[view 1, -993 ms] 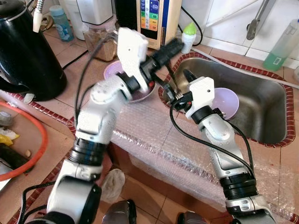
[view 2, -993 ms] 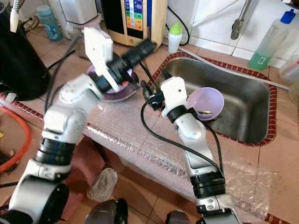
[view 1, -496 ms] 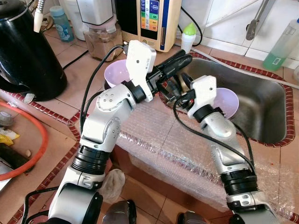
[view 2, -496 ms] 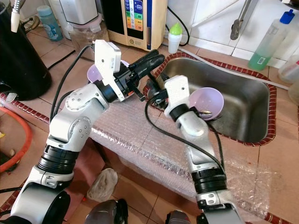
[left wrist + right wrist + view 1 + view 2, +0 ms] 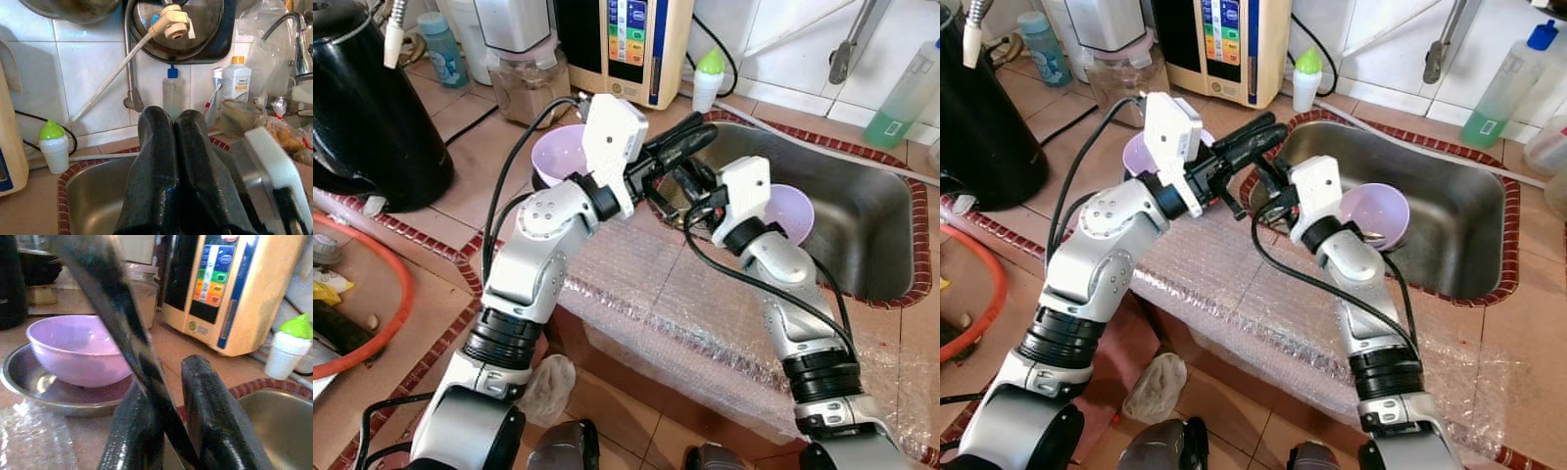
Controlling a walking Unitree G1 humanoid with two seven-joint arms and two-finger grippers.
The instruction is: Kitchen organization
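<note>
Both hands meet over the near left corner of the steel sink (image 5: 862, 235). The left hand (image 5: 690, 139) reaches out from the left with its two black fingers (image 5: 176, 166) pressed together, clenched on nothing. The right hand (image 5: 685, 181) points back toward it from the sink side; in the right wrist view its fingers (image 5: 210, 416) stand slightly apart with a dark cable or rod crossing in front of them, and whether they grip anything cannot be told.

Just behind the left hand, on the tiled desk (image 5: 460, 166), a lilac bowl (image 5: 558, 157) sits inside a shallow steel dish (image 5: 29, 387); nothing can be seen inside the bowl. A second lilac bowl (image 5: 793, 211) lies tilted in the sink, just behind the right arm's wrist, with a small dark item (image 5: 1368, 236) in it. Bubble wrap (image 5: 656, 294) covers the desk's front edge under both arms.

Along the back of the desk stand a black kettle (image 5: 362, 108), a small blue bottle (image 5: 440, 44), a clear jar (image 5: 524, 83) holding brown contents, a cream appliance (image 5: 641, 44) with a panel of coloured buttons whose writing is too small to read, and a white bottle with a green cap (image 5: 708, 76). A green-tinted bottle (image 5: 906, 93) stands behind the sink. In the left wrist view a white bottle with an orange cap (image 5: 236, 81) bears a label reading "home".
</note>
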